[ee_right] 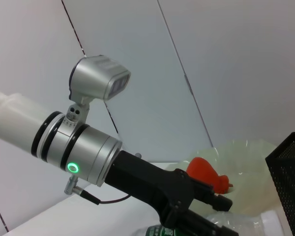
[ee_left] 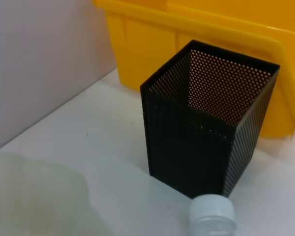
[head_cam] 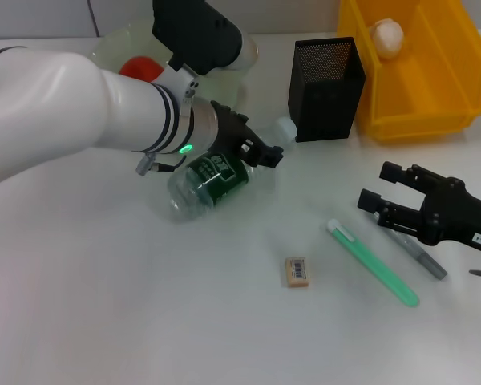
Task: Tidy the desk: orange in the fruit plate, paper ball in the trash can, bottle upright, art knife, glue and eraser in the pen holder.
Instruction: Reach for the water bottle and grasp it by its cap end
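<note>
Left claw [head_cam: 260,151], fingers closed around the lying clear plastic green-labelled bottle [head_cam: 208,183], positioned to stand it upright; right claw [head_cam: 382,197] rests open.

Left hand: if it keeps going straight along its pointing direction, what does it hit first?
Probably the pen holder. The left hand, at the tilted bottle, points toward it; the left wrist view centres on the mesh cup just past the bottle's cap, trash can behind. Depth is uncertain.

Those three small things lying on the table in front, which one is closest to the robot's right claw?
The grey art knife. It lies partly under the right gripper, whose fingers are open. The green glue stick lies beside it, farther off, and the beige eraser is farthest.
</note>
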Motion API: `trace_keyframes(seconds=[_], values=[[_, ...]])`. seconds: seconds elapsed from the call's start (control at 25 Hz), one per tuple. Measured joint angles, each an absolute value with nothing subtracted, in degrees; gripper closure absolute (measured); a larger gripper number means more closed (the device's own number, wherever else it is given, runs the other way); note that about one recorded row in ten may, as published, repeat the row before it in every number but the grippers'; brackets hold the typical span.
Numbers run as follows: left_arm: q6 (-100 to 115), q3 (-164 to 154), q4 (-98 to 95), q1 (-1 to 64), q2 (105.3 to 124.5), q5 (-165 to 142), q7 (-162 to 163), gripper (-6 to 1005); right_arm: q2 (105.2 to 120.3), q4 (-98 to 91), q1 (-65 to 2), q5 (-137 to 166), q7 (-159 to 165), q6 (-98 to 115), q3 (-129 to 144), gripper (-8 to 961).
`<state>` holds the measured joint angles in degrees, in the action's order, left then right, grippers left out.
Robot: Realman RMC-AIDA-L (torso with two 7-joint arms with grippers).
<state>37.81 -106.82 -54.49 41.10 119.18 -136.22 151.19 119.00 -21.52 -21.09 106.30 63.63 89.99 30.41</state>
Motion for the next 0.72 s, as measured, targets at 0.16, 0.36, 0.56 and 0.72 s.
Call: trace_keyframes(seconds=[0.16, 0.36, 0.56, 0.72], values=[[38.41, -106.88, -54.49, 40.78, 119.18, -136.23, 150.90, 214, 119.00, -21.53, -21.34, 106.30, 63.63, 90.00, 30.47, 164], [40.16, -106.90, -54.70, 40.44, 119.11, -136.23, 150.89, 214, 119.00, -21.53, -21.38, 106.30, 63.63, 89.99, 30.50, 164], [41.41, -106.60, -55.12, 40.11, 118.98, -136.21, 150.48, 214, 119.00, -21.53, -21.36, 106.26, 63.63, 90.00, 30.50, 164], [42.77, -106.16, -55.59, 39.32, 118.79, -136.20, 150.12, 213, 119.00, -21.53, -21.33, 106.17, 63.63, 90.00, 30.50, 164]])
